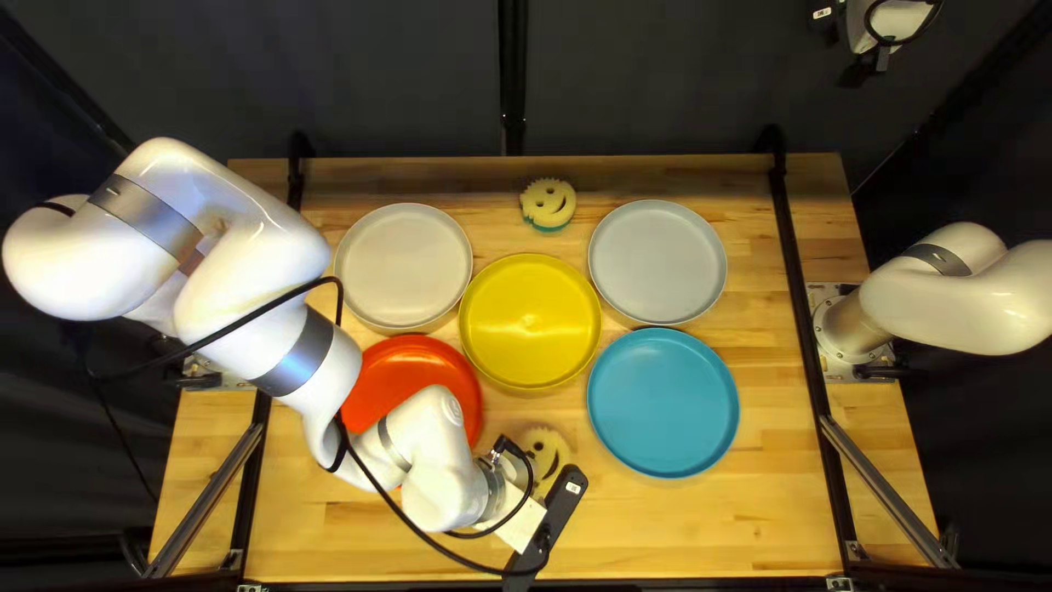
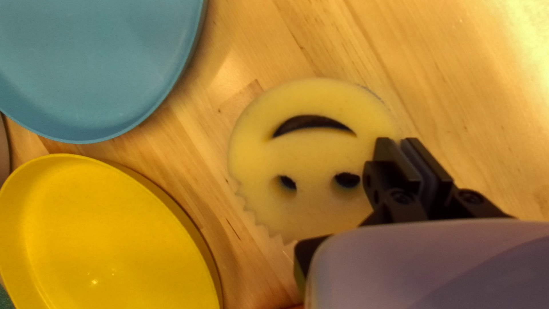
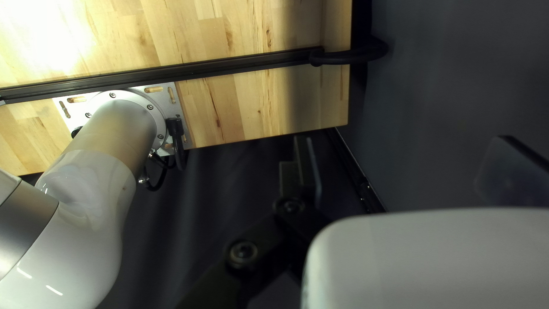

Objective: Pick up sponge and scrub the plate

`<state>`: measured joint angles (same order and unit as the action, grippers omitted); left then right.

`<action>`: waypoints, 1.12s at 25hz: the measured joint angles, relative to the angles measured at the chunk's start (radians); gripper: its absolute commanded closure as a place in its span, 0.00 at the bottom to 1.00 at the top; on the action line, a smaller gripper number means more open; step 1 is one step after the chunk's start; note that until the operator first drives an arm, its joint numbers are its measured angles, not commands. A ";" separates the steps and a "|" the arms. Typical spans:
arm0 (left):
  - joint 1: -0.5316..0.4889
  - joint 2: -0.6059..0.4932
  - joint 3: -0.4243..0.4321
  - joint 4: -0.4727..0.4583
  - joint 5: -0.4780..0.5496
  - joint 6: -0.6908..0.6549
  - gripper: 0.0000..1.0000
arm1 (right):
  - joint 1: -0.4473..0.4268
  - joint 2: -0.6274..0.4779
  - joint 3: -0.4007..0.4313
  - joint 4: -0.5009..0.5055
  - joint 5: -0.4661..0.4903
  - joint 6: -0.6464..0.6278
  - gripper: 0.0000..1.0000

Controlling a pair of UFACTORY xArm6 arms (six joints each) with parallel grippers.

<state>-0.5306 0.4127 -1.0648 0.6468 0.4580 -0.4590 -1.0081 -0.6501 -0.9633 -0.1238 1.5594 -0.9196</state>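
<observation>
Sponge (image 2: 311, 151): set at 6 o'clock from yellow plate (image 1: 530, 321), top left view.
Left jaws (image 2: 404, 146): pressed together, held nearer; sponge's middle placed beside the tips.
Right jaws (image 3: 404, 143): spread, held well apart.

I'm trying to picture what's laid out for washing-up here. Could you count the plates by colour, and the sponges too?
Pale grey plates: 2
Yellow plate: 1
Blue plate: 1
Red plate, partly behind my left arm: 1
Smiley sponges: 2
Total: 7
</observation>
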 measured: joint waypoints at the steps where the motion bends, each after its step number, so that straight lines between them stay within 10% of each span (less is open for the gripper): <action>1: 0.000 -0.001 0.001 0.000 0.000 -0.001 1.00 | 0.000 0.000 0.000 0.000 0.000 0.000 0.00; 15: -0.057 -0.160 -0.017 -0.134 0.216 0.125 1.00 | 0.000 0.000 0.000 0.000 0.000 0.000 0.00; 28: -0.120 -0.322 0.153 -0.244 0.304 0.093 1.00 | 0.000 0.000 0.000 0.000 0.000 0.000 0.00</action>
<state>-0.6504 0.0904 -0.9115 0.4026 0.7615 -0.3656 -1.0081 -0.6501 -0.9633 -0.1238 1.5594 -0.9196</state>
